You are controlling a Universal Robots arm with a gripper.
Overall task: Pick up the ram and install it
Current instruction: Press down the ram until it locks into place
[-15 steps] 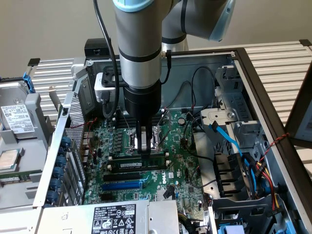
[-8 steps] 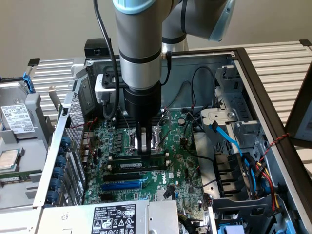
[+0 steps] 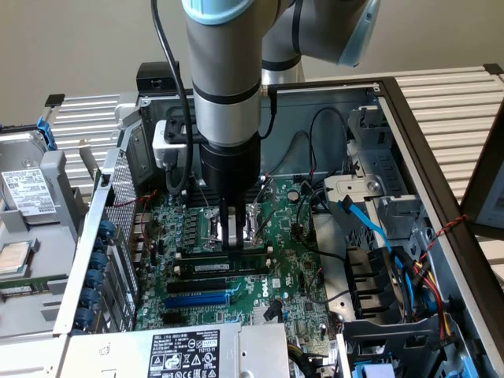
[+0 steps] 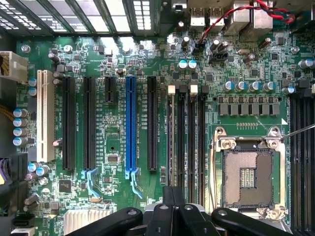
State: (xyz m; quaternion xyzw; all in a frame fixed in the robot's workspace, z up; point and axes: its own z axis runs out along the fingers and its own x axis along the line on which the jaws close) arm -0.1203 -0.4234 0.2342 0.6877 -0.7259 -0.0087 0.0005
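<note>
Over the motherboard (image 3: 260,276), inside the open case (image 3: 409,134), the gripper (image 3: 231,236) hangs down from the arm (image 3: 224,87) with its fingers pressed close together, their tips at the memory slots (image 3: 224,264). They seem to pinch something thin at the tips, but I cannot tell if it is the ram. A long narrow stick with a pale label, probably the ram (image 3: 216,268), lies along one of the black slots just under the fingertips; if it is fully seated I cannot tell. In the wrist view the gripper (image 4: 173,209) shows as dark fingers directly above the memory slots (image 4: 186,142), which run between the CPU socket (image 4: 247,177) and the long black and blue expansion slots. The blue slot (image 4: 130,125) stands just beside the memory slots, with one black slot between them. In the exterior view, the blue slot (image 3: 197,299) is nearer to the camera than the gripper. To the exterior view's right, blue and black cables (image 3: 378,236) hang near the drive bays, well apart from the gripper
</note>
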